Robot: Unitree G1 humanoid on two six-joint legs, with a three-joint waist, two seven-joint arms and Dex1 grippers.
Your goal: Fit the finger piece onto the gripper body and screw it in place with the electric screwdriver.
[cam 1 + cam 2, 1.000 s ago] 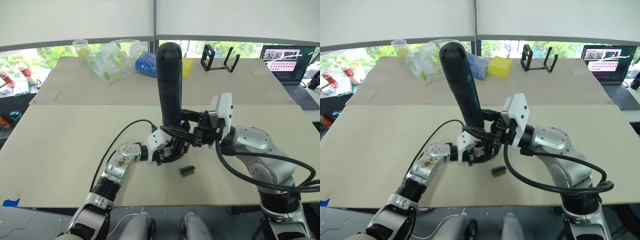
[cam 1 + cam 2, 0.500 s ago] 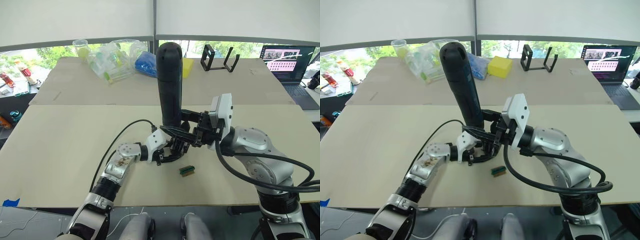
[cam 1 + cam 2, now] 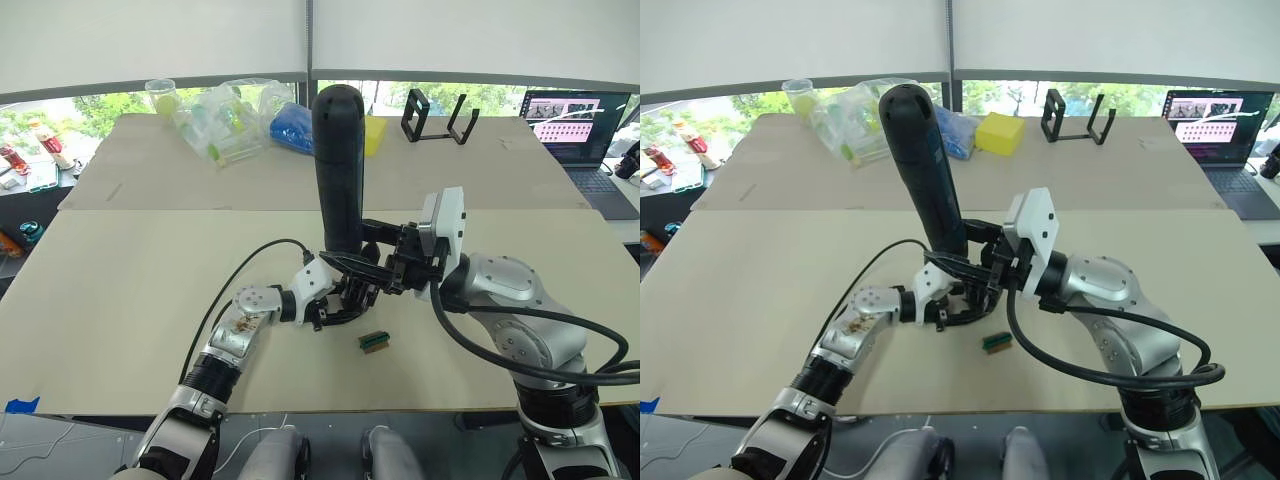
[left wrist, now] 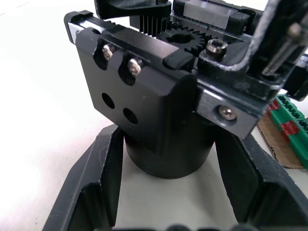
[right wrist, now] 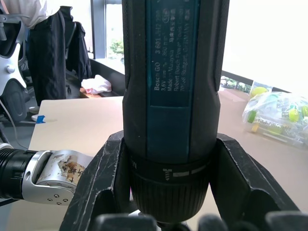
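Note:
My right gripper (image 3: pixel 352 263) is shut on the electric screwdriver (image 3: pixel 338 170), a thick black cylinder held upright with its bit end pointing down. Right under it, my left gripper (image 3: pixel 335 303) is shut on the gripper body (image 4: pixel 159 110), a black block with screws and a round base sitting between my left fingers (image 4: pixel 103 187). The screwdriver's thin metal bit (image 4: pixel 278 41) comes down beside the body's top edge. In the right wrist view the screwdriver (image 5: pixel 171 72) stands between my right fingers (image 5: pixel 108 178). I cannot tell the finger piece apart from the other black parts.
A small green-and-brown block (image 3: pixel 373 340) lies on the table just on the near side of the grippers. At the far edge are clear plastic bags (image 3: pixel 225 120), a cup (image 3: pixel 162 95), a blue object (image 3: pixel 292 128), a yellow block (image 3: pixel 1000 132), a black stand (image 3: pixel 440 115) and a laptop (image 3: pixel 575 125).

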